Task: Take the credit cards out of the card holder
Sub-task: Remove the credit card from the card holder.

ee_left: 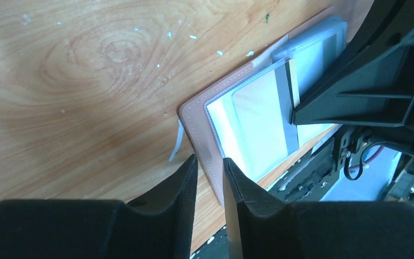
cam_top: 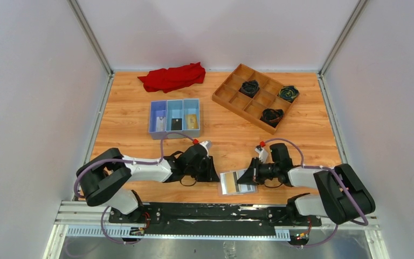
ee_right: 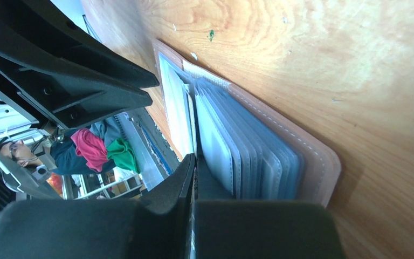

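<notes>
The card holder [cam_top: 236,183] lies open on the table between my grippers, tan-pink cover down, clear sleeves up. It also shows in the left wrist view [ee_left: 194,121] and the right wrist view [ee_right: 312,156]. My right gripper [cam_top: 249,175] [ee_right: 194,159] is shut on the edge of a card [ee_left: 283,113] with a dark stripe that sticks out of a sleeve. My left gripper [cam_top: 214,171] [ee_left: 209,162] hovers over the holder's left edge, its jaws a narrow gap apart with nothing between them. A pale card [cam_top: 161,123], a black card [cam_top: 176,123] and a gold card [cam_top: 192,120] lie in the blue tray [cam_top: 174,135].
A wooden grid tray [cam_top: 232,91] with three dark rolled items stands at the back right. A red cloth [cam_top: 173,76] lies at the back. Grey walls close in the left, right and far sides. The arms' rail runs along the near edge.
</notes>
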Motion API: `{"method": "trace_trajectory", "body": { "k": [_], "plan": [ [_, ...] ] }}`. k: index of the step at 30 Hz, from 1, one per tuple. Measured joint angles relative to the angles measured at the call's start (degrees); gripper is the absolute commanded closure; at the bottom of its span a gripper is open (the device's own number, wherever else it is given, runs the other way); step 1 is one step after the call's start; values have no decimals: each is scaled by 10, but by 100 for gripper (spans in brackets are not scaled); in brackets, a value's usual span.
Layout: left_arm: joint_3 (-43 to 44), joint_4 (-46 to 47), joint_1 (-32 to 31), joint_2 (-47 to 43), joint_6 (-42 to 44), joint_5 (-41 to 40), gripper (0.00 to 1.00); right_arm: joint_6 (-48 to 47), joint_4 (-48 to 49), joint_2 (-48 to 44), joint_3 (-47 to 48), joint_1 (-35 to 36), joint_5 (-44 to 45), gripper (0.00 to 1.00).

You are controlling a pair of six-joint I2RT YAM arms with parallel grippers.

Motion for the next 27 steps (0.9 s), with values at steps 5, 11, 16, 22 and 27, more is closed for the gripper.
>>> {"method": "trace_trajectory", "body": {
  "k": [5,11,16,22,27],
  "plan": [
    [11,-28,-3,-12,11,-10,72,1,19,23,1,0,-14,100],
    [51,-29,-16,8,15,-12,73,4,35,40,2,0,-23,100],
    [71,-27,-26,39,18,-14,73,6,47,52,2,0,-30,100],
    [74,-22,-26,63,19,-22,75,10,49,53,2,0,-30,86],
    [75,-9,-26,72,17,-22,76,25,54,40,-2,0,-31,75]
  ]
}}
